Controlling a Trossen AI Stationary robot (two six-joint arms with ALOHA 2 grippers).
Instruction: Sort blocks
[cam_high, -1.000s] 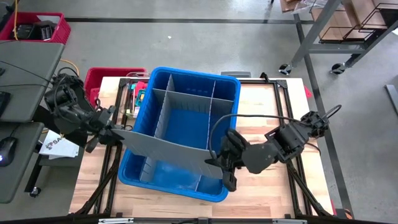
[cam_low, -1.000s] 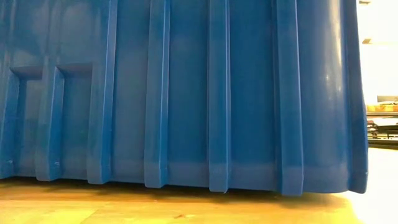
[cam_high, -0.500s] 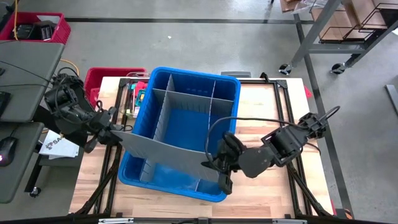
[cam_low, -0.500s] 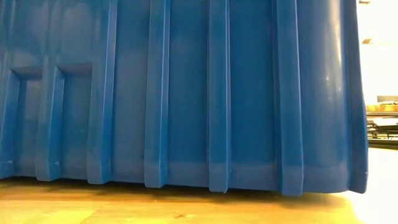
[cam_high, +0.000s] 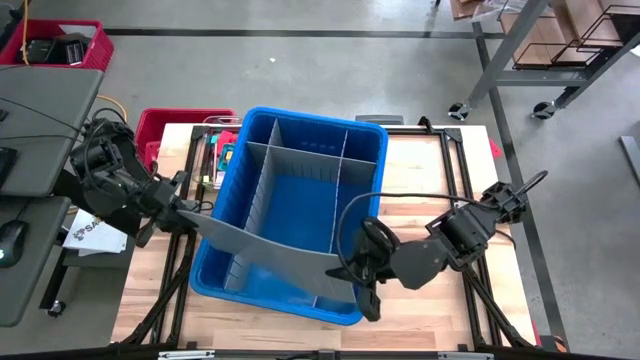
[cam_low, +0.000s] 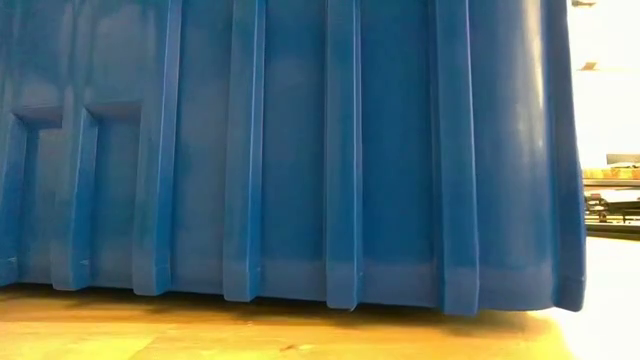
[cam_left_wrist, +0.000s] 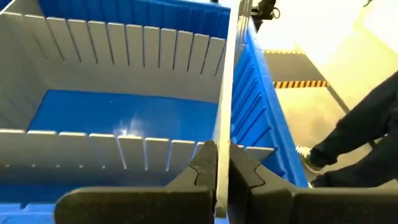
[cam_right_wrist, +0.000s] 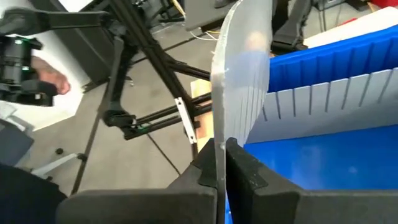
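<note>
The blocks are out of view. A large blue bin (cam_high: 300, 118) stands on the wooden table (cam_high: 430, 195); it fills the low view (cam_low: 300, 150). Grey dividers (cam_high: 300, 160) split its inside into compartments. A loose grey divider panel (cam_high: 265, 240) spans the bin's near part, bowed, tilted and above the rim. My left gripper (cam_high: 188, 212) is shut on its left end. My right gripper (cam_high: 348, 268) is shut on its right end. My left gripper pinches the panel's left end edge (cam_left_wrist: 222, 163) between its two fingers, coming from the table's left and slanting down. The panel runs away from the fingers on edge, above the bin. My right gripper pinches the panel's right end edge (cam_right_wrist: 219, 152) between its two fingers, coming from the table's right and slanting down. Beyond the fingers the panel curves away in a bow and stands on edge, lifted.
A red basket (cam_high: 175, 125) with tools stands beside the bin's far left corner. A desk (cam_high: 40, 120) is left of the table. A person's dark trouser leg and shoe (cam_left_wrist: 360, 134) show beyond the bin's near wall. Bare table lies right of the bin.
The panel, bowed between the grippers a second ago, still bows in its length while both ends stay held. The bin has shifted a little sideways in the low view.
</note>
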